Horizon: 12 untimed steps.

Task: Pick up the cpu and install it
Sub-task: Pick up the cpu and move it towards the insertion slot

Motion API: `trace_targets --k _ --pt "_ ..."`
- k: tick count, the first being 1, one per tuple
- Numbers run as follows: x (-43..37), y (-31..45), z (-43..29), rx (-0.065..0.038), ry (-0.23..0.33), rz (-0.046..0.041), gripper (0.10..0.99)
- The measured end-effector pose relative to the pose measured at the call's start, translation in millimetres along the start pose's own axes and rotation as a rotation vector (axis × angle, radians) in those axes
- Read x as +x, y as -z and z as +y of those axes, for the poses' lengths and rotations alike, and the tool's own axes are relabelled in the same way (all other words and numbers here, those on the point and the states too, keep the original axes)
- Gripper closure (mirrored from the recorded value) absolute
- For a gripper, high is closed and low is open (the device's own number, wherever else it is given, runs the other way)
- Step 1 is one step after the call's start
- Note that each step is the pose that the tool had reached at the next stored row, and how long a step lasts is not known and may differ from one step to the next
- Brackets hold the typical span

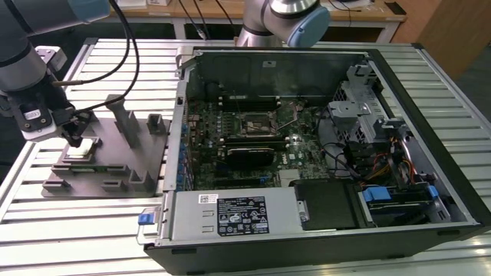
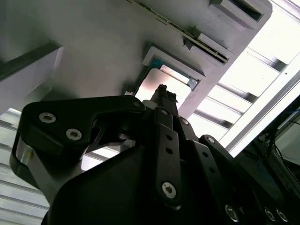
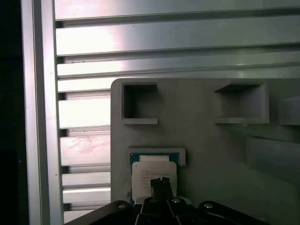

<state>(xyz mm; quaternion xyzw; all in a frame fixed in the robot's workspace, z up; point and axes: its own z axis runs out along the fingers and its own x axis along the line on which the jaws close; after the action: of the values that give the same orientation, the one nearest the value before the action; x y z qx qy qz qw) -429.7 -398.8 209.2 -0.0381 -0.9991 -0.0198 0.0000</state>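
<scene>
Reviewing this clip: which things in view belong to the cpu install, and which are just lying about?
Belong to the job:
cpu, lying on the grey fixture
pincer, over the cpu
motherboard socket, inside the open computer case

Just lying about:
second arm, behind the case
power supply
cable bundle

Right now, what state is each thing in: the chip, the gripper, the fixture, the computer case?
cpu: flat in a recess of the fixture, not lifted.
gripper: shut, tips at the cpu's top, contact unclear.
fixture: flat on the slatted table.
computer case: side open, motherboard exposed.
</scene>
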Motion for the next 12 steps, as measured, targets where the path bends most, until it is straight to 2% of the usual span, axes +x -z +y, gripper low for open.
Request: trace_targets --k 12 --pt "2.6 -10.7 3.5 0.001 0.0 0.0006 0.98"
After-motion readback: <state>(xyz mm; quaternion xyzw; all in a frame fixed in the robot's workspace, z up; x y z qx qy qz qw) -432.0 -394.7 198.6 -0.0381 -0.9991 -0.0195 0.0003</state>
